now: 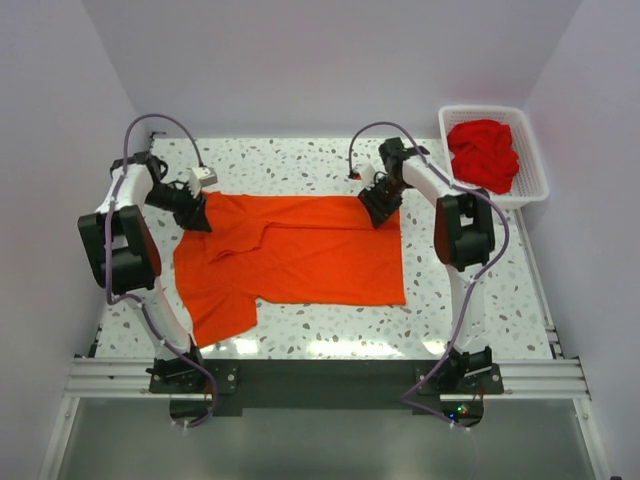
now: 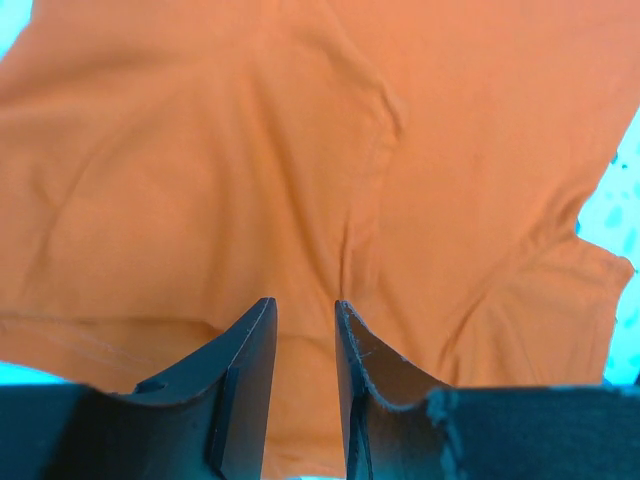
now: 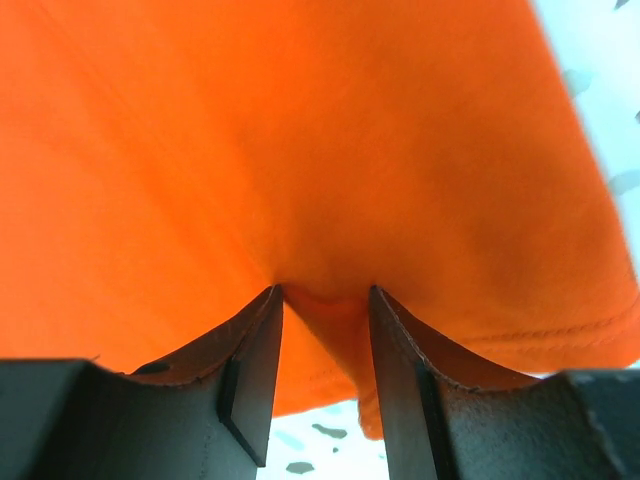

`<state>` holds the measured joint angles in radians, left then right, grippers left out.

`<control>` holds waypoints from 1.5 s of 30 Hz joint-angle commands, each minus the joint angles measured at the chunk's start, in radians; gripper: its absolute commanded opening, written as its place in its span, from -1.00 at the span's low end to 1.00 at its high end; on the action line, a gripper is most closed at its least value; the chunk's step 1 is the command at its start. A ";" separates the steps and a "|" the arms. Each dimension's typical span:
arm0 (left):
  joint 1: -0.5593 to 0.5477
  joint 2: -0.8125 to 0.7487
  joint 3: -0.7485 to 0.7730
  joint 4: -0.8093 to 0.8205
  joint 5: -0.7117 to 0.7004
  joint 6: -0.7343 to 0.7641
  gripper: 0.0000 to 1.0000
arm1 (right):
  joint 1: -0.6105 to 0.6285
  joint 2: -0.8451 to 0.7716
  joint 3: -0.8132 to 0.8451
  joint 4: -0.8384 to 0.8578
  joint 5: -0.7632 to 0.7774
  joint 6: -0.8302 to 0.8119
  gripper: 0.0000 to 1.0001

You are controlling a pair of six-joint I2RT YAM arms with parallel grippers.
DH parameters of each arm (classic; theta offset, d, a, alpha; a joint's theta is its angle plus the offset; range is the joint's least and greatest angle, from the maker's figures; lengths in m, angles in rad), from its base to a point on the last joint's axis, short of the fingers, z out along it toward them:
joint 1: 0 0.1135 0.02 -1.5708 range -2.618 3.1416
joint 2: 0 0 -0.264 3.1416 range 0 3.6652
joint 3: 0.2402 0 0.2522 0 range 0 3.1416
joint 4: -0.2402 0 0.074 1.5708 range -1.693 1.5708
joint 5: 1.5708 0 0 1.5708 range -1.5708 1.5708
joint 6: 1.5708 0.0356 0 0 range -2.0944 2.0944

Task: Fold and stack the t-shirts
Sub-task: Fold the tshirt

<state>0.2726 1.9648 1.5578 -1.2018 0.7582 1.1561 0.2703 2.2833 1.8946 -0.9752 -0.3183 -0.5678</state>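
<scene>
A bright orange-red t-shirt lies spread across the speckled table, one sleeve folded in at its left. My left gripper is at the shirt's far left corner. In the left wrist view it stands open just above the flat cloth, holding nothing. At the far right corner sits my right gripper. In its wrist view the jaws are apart, with a puckered fold of the shirt's hem between them. Deeper red t-shirts are heaped in the basket.
A white lattice basket stands at the back right corner, beside the right arm. White walls close in the table at the back and on both sides. The metal rail with the arm bases runs along the near edge.
</scene>
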 commanded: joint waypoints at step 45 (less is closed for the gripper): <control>0.145 -0.313 -0.475 0.398 -0.003 -0.774 -0.03 | 0.334 -0.055 -0.023 0.567 -0.274 0.925 0.04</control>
<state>0.3889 1.6684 1.1187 -0.8425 0.7471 0.4709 0.5678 2.1490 1.8244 -0.5495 -0.5522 0.1036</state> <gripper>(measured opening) 0.480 0.517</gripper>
